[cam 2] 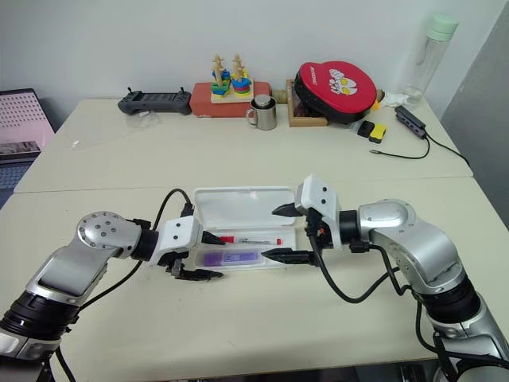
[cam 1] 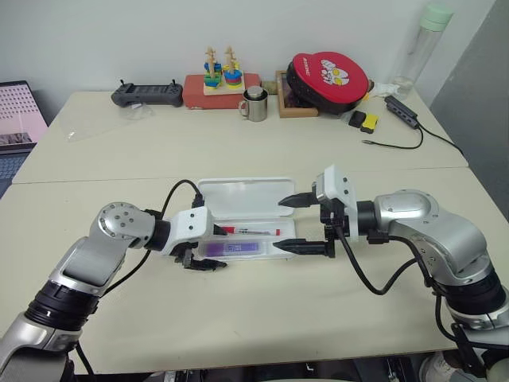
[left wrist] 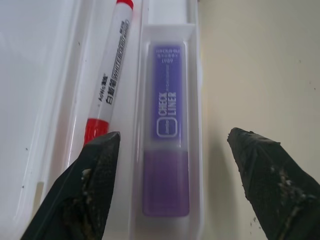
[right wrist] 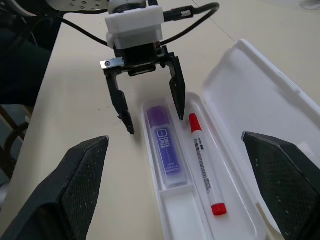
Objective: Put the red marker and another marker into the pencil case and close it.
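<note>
The pencil case (cam 1: 246,193) lies open in the middle of the table, its lid tipped back away from me. Inside, the red marker (right wrist: 205,169) lies along the lid side and the purple marker (left wrist: 166,150) rests in the near compartment beside it. My left gripper (cam 1: 213,248) is open at the case's left end, one finger on each side of the purple marker's end, holding nothing. My right gripper (cam 1: 280,226) is open at the case's right end, its fingers spread wide across the case, with nothing between them.
Along the back edge stand a black controller (cam 1: 145,95), a red box with a stacking toy (cam 1: 222,83), a metal mug (cam 1: 255,105), a red pouch (cam 1: 328,77) and a bottle (cam 1: 422,48). A cable (cam 1: 413,127) trails at the back right. A laptop (cam 1: 17,111) sits at the far left.
</note>
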